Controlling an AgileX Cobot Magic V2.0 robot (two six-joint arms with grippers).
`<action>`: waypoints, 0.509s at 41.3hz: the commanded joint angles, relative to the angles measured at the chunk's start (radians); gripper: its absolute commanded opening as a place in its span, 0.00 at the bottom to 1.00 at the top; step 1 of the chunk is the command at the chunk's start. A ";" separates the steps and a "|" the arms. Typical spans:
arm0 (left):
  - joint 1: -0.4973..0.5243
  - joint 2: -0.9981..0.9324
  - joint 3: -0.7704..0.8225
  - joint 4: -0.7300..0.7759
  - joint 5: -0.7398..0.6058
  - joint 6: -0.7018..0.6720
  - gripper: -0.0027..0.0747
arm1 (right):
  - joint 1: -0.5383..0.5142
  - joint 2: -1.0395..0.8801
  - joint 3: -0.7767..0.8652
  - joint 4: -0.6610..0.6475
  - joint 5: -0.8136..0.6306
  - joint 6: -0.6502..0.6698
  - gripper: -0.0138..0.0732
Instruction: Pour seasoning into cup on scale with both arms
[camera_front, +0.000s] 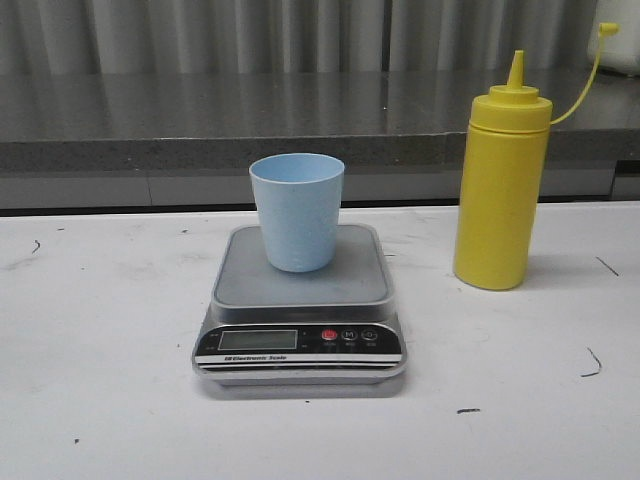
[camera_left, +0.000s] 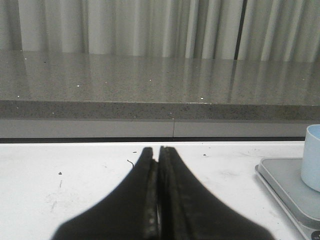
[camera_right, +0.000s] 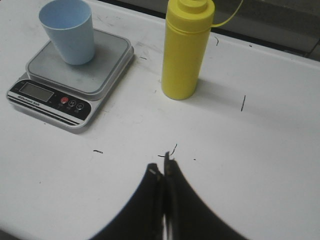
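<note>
both grippers, left (camera_left: 158, 190) and right (camera_right: 163, 200), pressed together; cup (camera_front: 297, 211) on scale (camera_front: 300, 300).

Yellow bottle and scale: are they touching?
Apart. The front view shows bare white table between the yellow bottle and the scale; the right wrist view agrees.

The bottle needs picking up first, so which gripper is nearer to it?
Right. The right gripper is shut, with the bottle close ahead of it. The left gripper is shut, left of the scale; its view misses the bottle.
</note>
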 joint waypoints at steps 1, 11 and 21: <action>0.003 -0.018 0.024 0.001 -0.075 -0.013 0.01 | -0.028 -0.039 0.022 -0.042 -0.136 0.000 0.02; 0.003 -0.018 0.024 0.001 -0.075 -0.013 0.01 | -0.189 -0.285 0.367 -0.043 -0.578 0.000 0.02; 0.003 -0.018 0.024 0.001 -0.075 -0.013 0.01 | -0.259 -0.421 0.587 -0.032 -0.782 0.000 0.02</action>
